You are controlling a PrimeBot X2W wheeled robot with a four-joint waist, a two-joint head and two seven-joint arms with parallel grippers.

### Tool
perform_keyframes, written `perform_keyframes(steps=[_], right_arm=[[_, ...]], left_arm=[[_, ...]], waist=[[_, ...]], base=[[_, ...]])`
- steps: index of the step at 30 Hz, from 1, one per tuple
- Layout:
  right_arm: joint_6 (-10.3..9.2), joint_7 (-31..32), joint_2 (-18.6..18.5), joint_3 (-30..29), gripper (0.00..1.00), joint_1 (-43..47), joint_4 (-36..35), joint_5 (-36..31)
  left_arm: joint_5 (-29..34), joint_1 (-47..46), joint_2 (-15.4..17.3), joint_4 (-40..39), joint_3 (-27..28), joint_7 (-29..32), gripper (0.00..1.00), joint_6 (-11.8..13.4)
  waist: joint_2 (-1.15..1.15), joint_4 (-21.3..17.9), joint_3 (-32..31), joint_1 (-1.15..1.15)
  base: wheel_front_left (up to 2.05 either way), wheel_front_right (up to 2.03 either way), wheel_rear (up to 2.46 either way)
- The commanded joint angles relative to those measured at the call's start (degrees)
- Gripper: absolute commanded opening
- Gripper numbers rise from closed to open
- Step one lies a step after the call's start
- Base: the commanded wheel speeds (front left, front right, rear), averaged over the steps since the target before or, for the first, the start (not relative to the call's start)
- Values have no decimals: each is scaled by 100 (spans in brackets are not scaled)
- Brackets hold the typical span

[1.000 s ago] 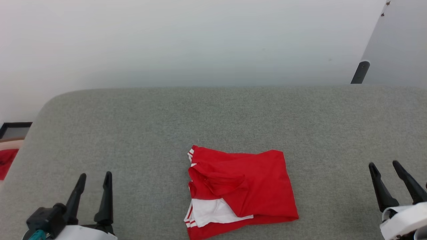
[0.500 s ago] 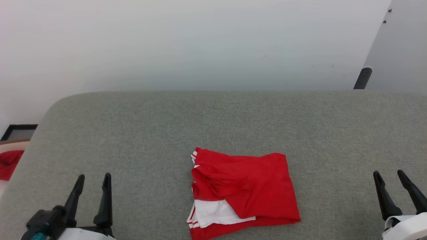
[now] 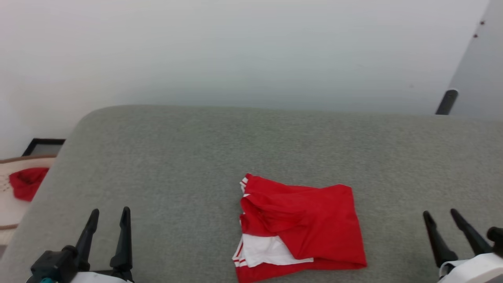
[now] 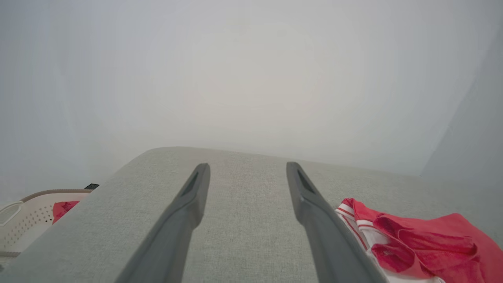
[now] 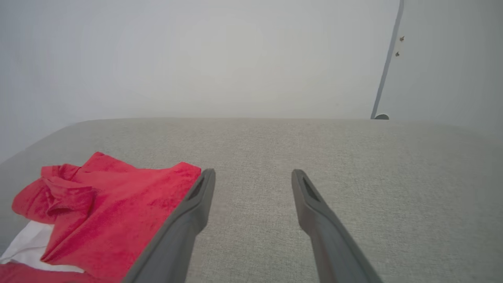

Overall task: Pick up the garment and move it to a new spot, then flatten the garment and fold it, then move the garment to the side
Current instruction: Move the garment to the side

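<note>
One red sleeveless jersey with white side panels and striped trim lies folded in a rough rectangle on the near middle of the single grey fabric-covered pad, touched by neither of the two grippers. The left gripper and the right gripper hover well apart on either side of it, each with its two dark fingers spread wide and holding nothing. Since the earlier frame the head camera has swung, so the one cream perforated basket with its one small red cloth shows more fully at the left, while the jersey keeps the same folds.
</note>
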Motion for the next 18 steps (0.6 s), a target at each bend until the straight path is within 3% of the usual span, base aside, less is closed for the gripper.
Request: perform_keyframes(steps=[1,12,18], right_arm=[[-7,29,24,50,100,-64,16,7],[-7,391,97,489,100,-362,275,36],[-7,975,44,626,100,-472,457,168]], left_arm=[[19,43,5,3,3,-20,100,-16],[-15,2,77,2,-163,-20,100,-16],[-46,-86,48,-7,-245,-20,100,-16]], waist=[[0,153,-4,0],[0,839,114,0],[0,1079,304,0]], base=[[0,0,0],[0,0,0],[0,0,0]])
